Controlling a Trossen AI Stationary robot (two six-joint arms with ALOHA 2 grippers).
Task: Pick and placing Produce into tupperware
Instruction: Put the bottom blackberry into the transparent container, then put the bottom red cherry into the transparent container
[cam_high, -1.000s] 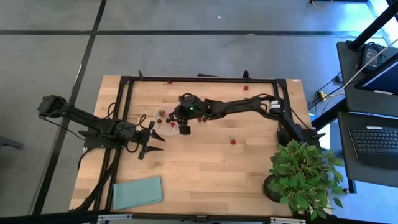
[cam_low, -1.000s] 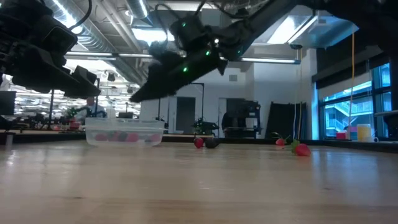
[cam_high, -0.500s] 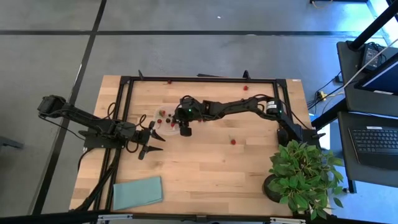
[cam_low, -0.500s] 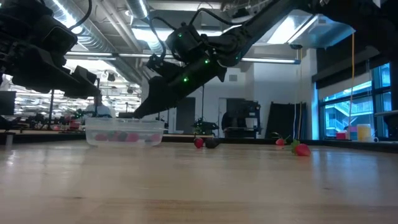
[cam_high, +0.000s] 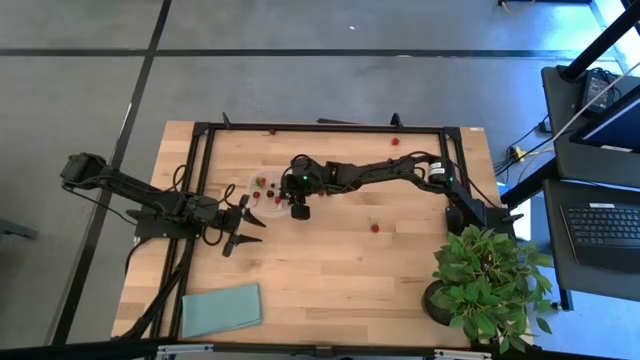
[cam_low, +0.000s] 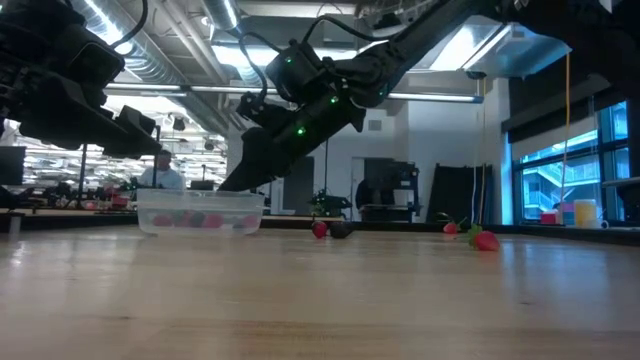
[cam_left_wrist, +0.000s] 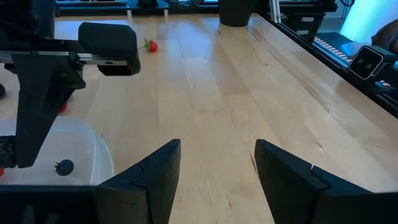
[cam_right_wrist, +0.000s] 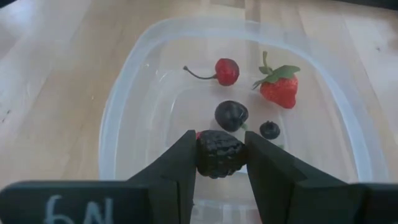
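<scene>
Dark, bumpy and soft, the blackberry (cam_right_wrist: 219, 153) is pinched between the right pincer (cam_right_wrist: 219, 163) fingers, hanging over the near rim of the clear tupperware (cam_right_wrist: 124, 93). It looks light and easily crushed, so a gentle grip across its middle suits it. A cherry (cam_right_wrist: 226, 71), strawberry (cam_right_wrist: 279, 89) and dark berries already lie inside. The left pincer (cam_left_wrist: 216, 167) waits spread, just beside the tupperware.

A pale wooden bench (cam_high: 330, 260) carries the clear tupperware (cam_high: 262, 187), a teal cloth (cam_high: 221, 309) at one corner, a potted plant (cam_high: 490, 275) at another, and scattered red produce (cam_high: 376, 228).
</scene>
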